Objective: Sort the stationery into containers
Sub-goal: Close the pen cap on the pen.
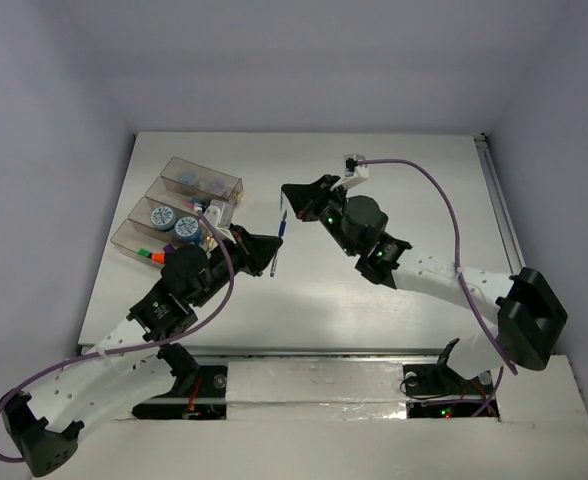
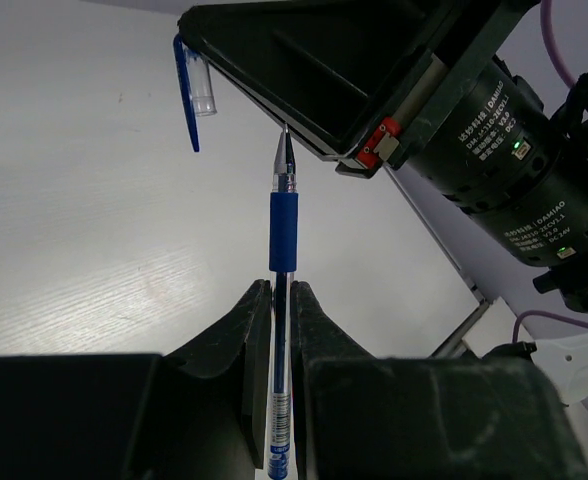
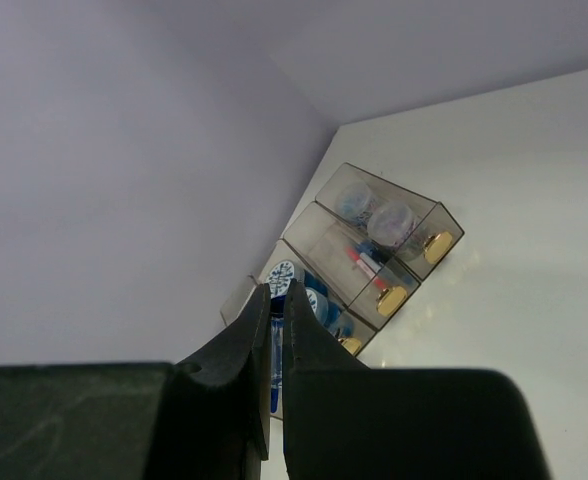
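My left gripper point(image 2: 281, 290) is clamped on the slim blue pen with a clear barrel point(image 2: 283, 230). Its fingers press the barrel below the rubber grip, and the tip is aimed at the right gripper point(image 3: 277, 290). That one is pinched nearly closed on a clear pen cap with a blue clip point(image 2: 190, 100), held apart from the tip. Both hang over the white table point(image 1: 374, 160), just right of the smoky clear four-compartment plastic organiser point(image 1: 232, 186). Two blue-and-white patterned rolls point(image 1: 162, 216) sit side by side in one compartment.
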Tool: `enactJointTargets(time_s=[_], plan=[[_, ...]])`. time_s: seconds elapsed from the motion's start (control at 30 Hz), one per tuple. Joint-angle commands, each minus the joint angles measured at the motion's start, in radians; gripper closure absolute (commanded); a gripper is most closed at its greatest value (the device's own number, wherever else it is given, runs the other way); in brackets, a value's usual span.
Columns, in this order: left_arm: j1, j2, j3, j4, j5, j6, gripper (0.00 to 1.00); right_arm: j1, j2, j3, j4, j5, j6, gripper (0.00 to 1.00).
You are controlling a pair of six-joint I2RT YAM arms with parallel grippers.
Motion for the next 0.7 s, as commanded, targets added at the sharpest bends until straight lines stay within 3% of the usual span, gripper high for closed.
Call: enactJointTargets(time_s=[0.0, 0.67], plan=[[0.003, -0.011, -0.009, 0.061, -0.032, -0.005, 1.0, 0.008, -0.038, -0.02, 0.101, 0.004, 0.029, 1.0], [0.003, 0.008, -0.016, 0.06, -0.03, -0.015, 1.0, 0.008, -0.095, -0.104, 0.206, -0.003, 0.137, 1.0]])
